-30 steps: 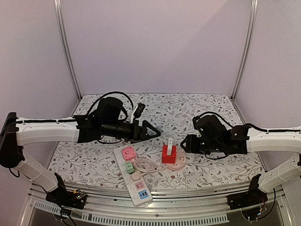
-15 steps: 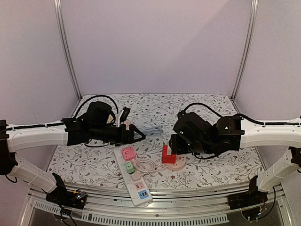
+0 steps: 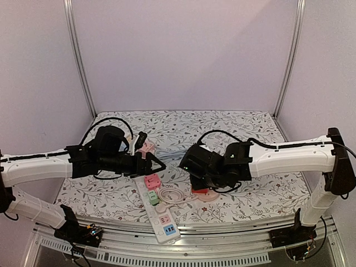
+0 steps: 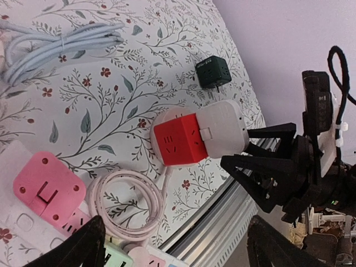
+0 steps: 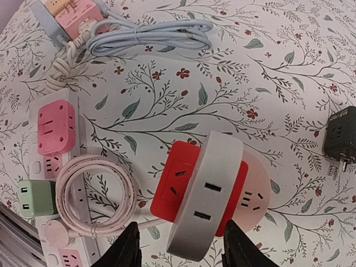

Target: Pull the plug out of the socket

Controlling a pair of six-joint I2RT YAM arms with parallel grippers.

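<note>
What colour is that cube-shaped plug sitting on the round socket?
The cube plug is red; the right wrist view shows it best.

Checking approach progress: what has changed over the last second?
The right tool swung left from beside the red cube adapter to directly over it, jaws open, nothing gripped. The left tool drew back leftward, open. The adapter and the long white power strip stayed put.

**Both arms reach inward, jaws apart**

Your left arm stretches rightward from the table's left edge, its left gripper spread wide. Your right arm reaches leftward, its right gripper angled downward with jaws parted.
</note>
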